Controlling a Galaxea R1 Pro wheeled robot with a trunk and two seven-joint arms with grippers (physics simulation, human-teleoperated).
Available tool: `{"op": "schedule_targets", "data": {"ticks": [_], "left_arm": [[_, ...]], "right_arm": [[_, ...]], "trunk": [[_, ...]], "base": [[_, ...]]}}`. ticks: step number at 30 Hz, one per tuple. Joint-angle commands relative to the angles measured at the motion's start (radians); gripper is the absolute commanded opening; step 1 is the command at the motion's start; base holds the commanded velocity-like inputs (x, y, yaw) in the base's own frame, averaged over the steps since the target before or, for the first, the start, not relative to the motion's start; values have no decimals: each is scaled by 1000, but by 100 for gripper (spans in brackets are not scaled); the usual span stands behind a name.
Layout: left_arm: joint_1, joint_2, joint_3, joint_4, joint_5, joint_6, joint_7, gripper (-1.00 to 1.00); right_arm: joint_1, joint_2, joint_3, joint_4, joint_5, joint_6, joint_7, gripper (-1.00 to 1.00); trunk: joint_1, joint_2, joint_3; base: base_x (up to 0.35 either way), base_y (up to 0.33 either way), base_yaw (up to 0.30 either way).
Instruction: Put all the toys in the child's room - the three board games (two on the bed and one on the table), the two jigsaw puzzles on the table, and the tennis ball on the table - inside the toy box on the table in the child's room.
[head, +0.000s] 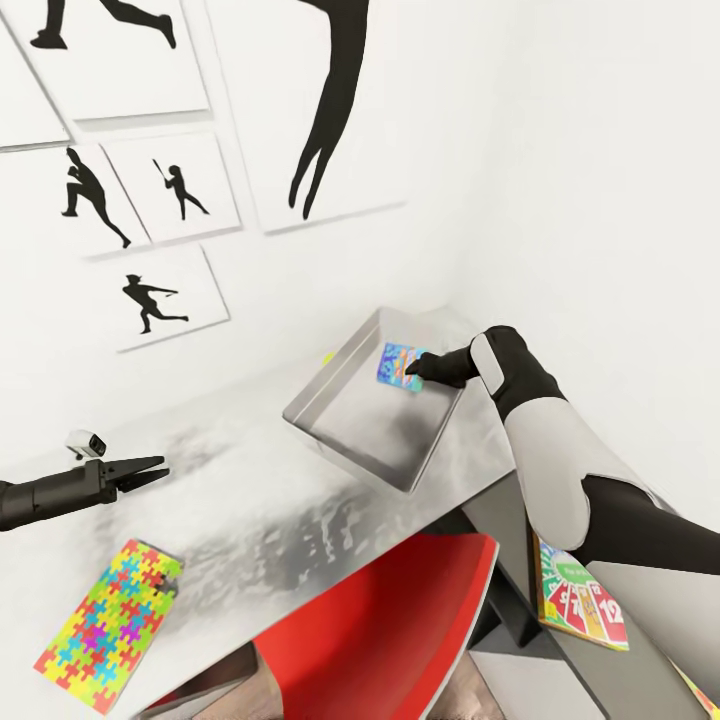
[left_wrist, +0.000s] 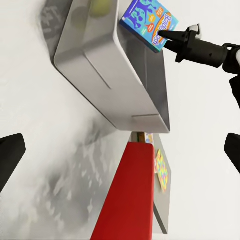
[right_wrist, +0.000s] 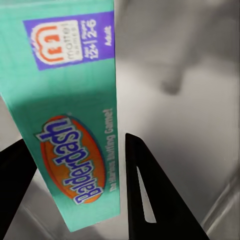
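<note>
Right gripper (head: 412, 372): clamped on the blue, teal-edged Balderdash board game box (head: 400, 365), holding it over the shallow light-grey toy box (head: 350, 425) for dropping in.
Left gripper (head: 152, 470): spread, empty, hovering over the pale table (head: 230, 500).
Jigsaw-patterned flat puzzle box (head: 108, 625): lies near the table's front edge, waiting.

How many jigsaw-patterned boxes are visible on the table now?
1 for certain: the jigsaw puzzle lies on the table, near its front edge, below the left gripper. Another may be hidden.
</note>
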Motion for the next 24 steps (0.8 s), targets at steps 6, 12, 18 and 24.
{"op": "schedule_targets", "data": {"ticks": [6,12,18,24], "left_arm": [[-1,1,0,0,-1,11,-4,100],[-1,5,0,0,-1,11,-4,100],[-1,5,0,0,-1,11,-4,100],[-1,5,0,0,-1,11,-4,100]], "right_arm": [[-1,2,-6,-1,-5,5,-10,-100],[-1,1,-6,-2,-4,4,-12,-100],[-2,1,-6,-2,-4,4,-13,-100],[-3,3,-6,-3,-4,3,-13,-100]], "trunk": [[0,-2,-12],[0,-2,-21],[0,-2,-23],[0,-2,-23]], "base": [[0,0,0],[0,0,0],[0,0,0],[0,0,0]]}}
